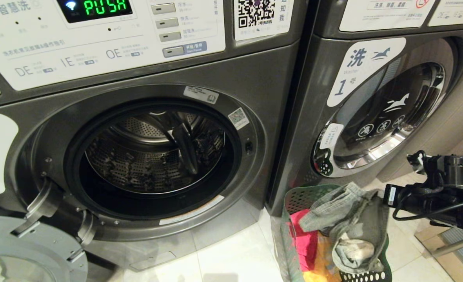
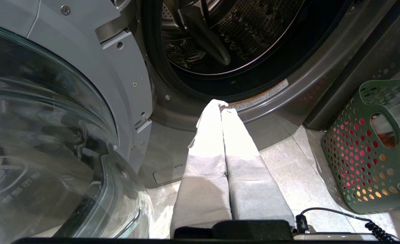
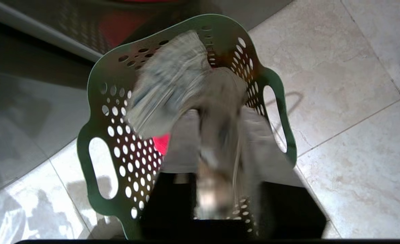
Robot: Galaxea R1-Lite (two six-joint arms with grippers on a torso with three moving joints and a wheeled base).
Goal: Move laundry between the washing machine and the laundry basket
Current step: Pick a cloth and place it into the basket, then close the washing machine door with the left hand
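You have the open washing machine [image 1: 153,156] on the left, its door [image 1: 23,250] swung down at the near left. A second washer [image 1: 380,117], door closed, stands to its right. The laundry basket [image 1: 305,197] sits on the floor [image 1: 235,254] near that second washer, with clothes [image 1: 353,227] heaped in it. Your right arm [image 1: 439,196] is to the right of the basket.

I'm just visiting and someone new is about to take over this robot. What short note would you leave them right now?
Left gripper: shut, empty, parked low before the open washing machine.
Right gripper: over the laundry basket, a grey garment between its fingers; whether it grips cannot be told.
Done: door swung open; the drum looks empty.
Basket holds grey, pink and yellow laundry.
Left: the transfer between basket and drum.
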